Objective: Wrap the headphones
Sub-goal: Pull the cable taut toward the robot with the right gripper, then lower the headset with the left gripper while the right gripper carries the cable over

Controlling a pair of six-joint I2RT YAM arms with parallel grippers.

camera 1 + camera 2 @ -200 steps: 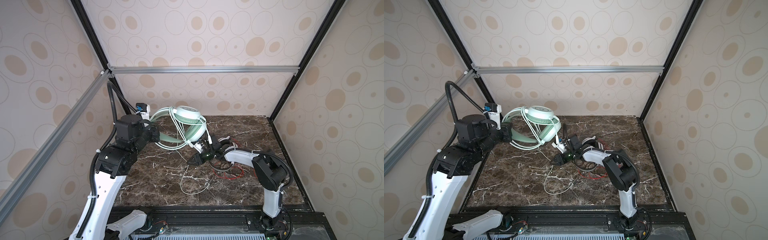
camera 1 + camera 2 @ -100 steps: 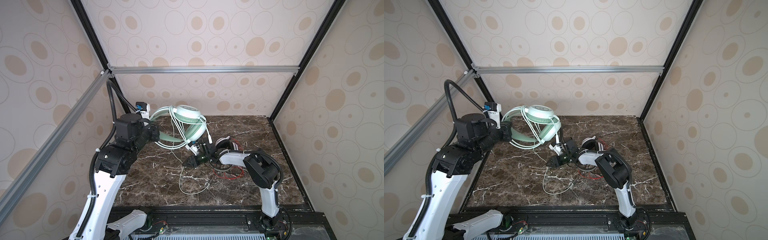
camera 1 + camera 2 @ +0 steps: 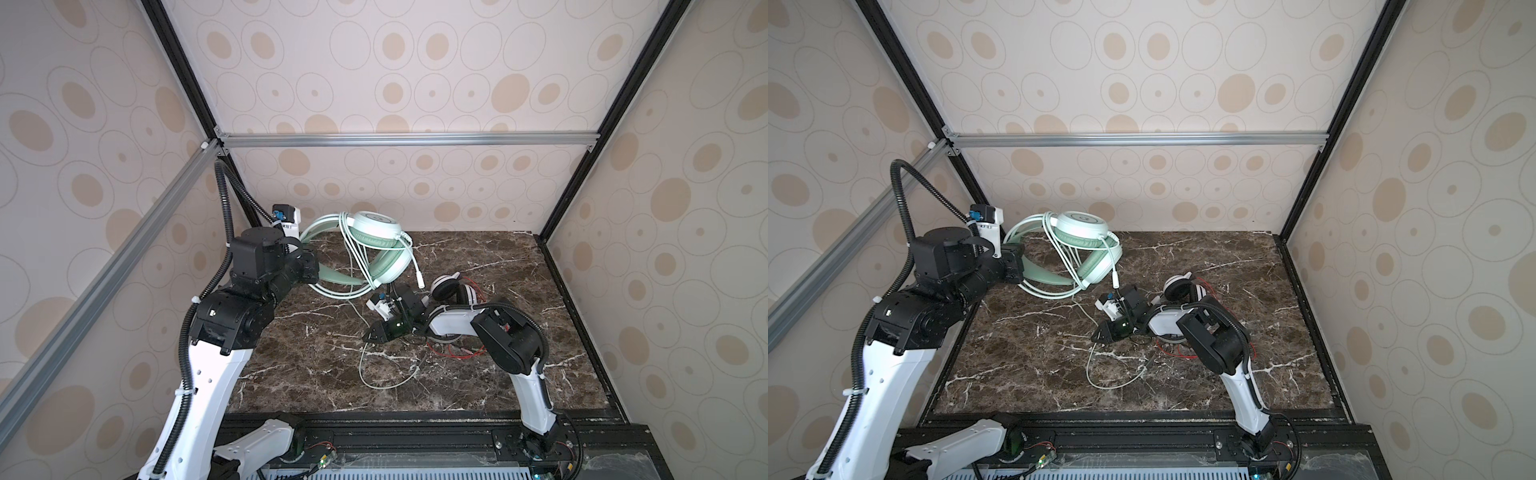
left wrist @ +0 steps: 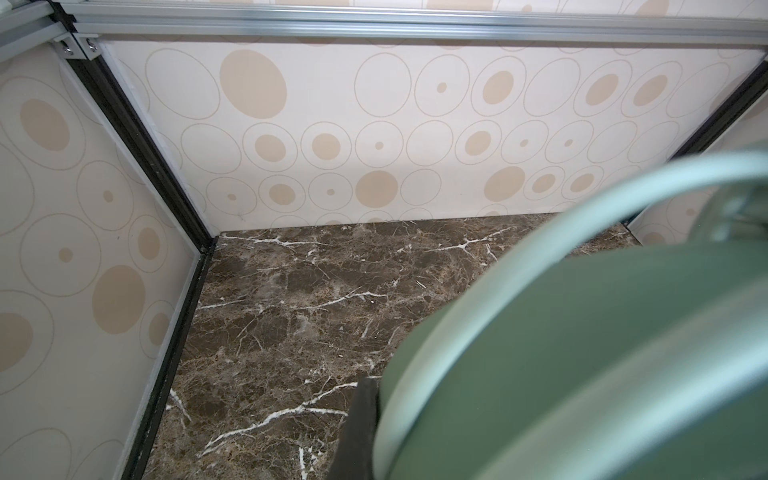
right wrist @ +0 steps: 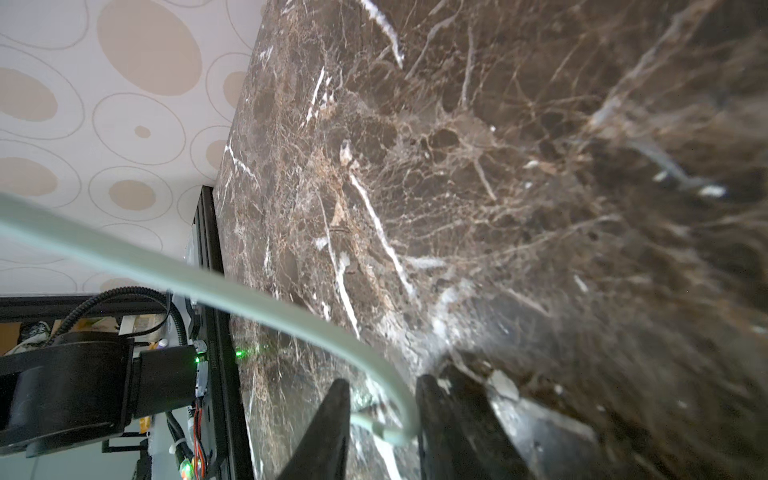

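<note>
Left gripper [image 3: 311, 270] [image 3: 1015, 266]: clenched on the headband [image 4: 582, 332] of the mint-green headset [image 3: 376, 226] [image 3: 1081, 222].
Beyond the left jaws: both earcups stacked on the far side of the grip, with several turns of pale green cable [image 3: 353, 253] draped over them; plug end [image 3: 419, 280] dangling off the lower cup.
Left finger [image 4: 357, 415]: black edge pressed against the blurred green band in the left wrist view.
Right gripper [image 5: 382, 378] [image 3: 372, 334] [image 3: 1100, 334]: low over the marble tabletop [image 3: 311, 365], jaws parted with a narrow gap.
Between the right fingers [image 5: 332, 415]: the pale green cable [image 5: 249, 299], bent against one finger, daylight on its other side; no visible pinch.
Just below the right gripper in both top views: loose loop of the same cable [image 3: 1090, 374] lying flat on the marble.
Behind the right gripper, beside its wrist: white-and-black headset [image 3: 446, 286] [image 3: 1177, 286] resting on the tabletop.
Under the right forearm: thin red cable [image 3: 457, 353] [image 3: 1177, 353], tangled and spread on the marble.
Between the two grippers: a slack cable run from the mint-green headset down to the right jaws.
</note>
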